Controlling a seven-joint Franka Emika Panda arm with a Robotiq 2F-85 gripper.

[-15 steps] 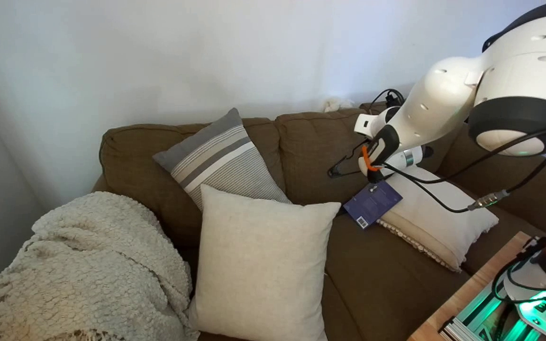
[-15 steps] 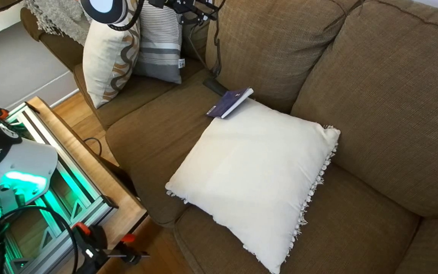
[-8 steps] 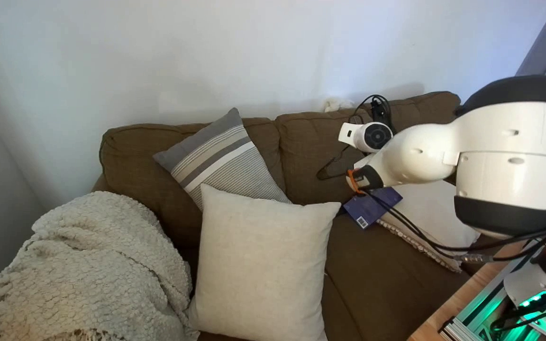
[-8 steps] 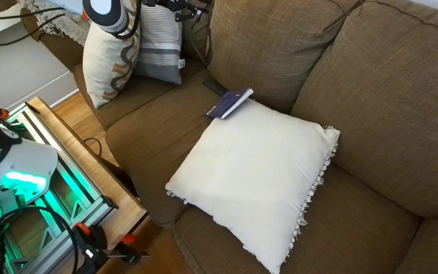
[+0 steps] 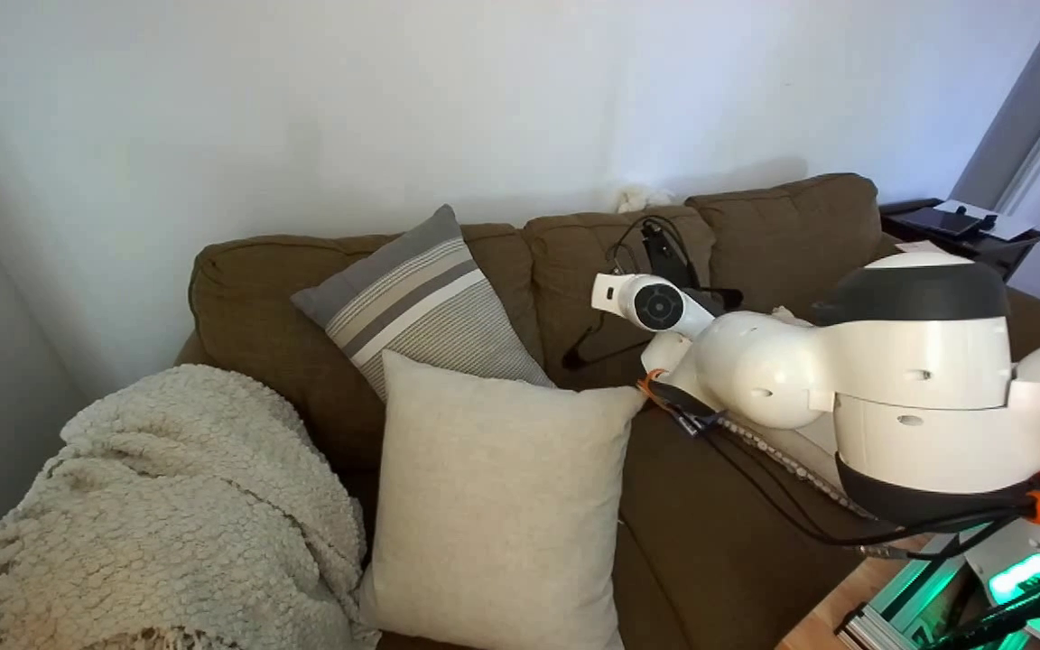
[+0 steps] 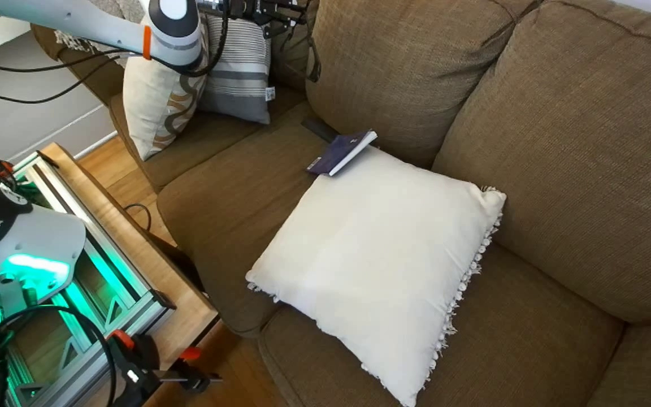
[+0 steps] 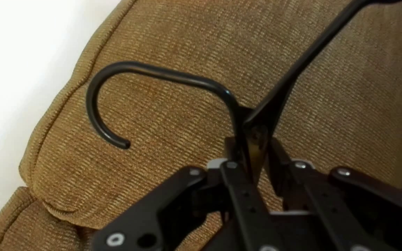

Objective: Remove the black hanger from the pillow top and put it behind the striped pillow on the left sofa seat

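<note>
Black hanger (image 7: 274,103) is being pinched at the neck by the pincer (image 7: 255,150) — presumably so the rest is being left free for sliding behind the striped pillow (image 5: 434,307).

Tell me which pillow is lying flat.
The white pillow with fringed edges; unlike it, the striped pillow and the cream pillow are propped up.

Below my fingers (image 7: 279,159), the sofa (image 6: 235,209) carries the striped pillow (image 5: 434,307) to one side, then the cream pillow (image 5: 502,506), the blanket (image 5: 186,506) farthest off. To my fingers' other side, well apart from them, lies the white pillow (image 6: 382,265).
</note>
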